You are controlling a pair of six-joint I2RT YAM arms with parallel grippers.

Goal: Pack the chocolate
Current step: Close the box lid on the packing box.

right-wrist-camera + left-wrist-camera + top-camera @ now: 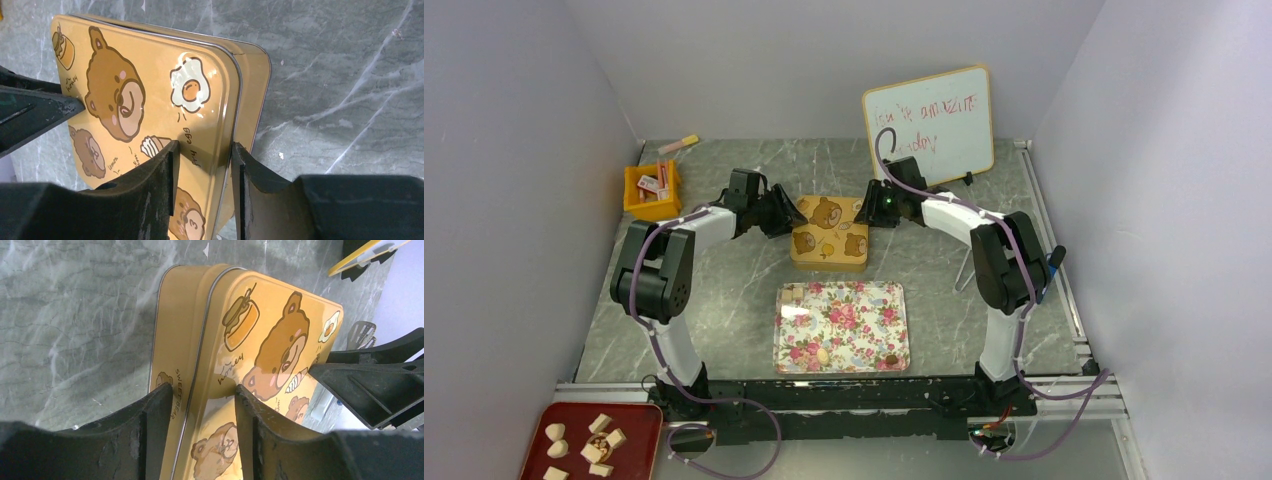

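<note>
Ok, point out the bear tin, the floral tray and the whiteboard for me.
bear tin (829, 232): top external view, middle of the lid.
floral tray (849, 322): top external view, bare middle of its floor.
whiteboard (934, 120): top external view, middle of its white face.

A: How many of each?
B: One bear tin (829, 235), one floral tray (854, 320), one whiteboard (934, 115), one orange bin (639, 205), one red tray (639, 420), one left arm (664, 270), one right arm (999, 260); several chocolate pieces (600, 423).
</note>
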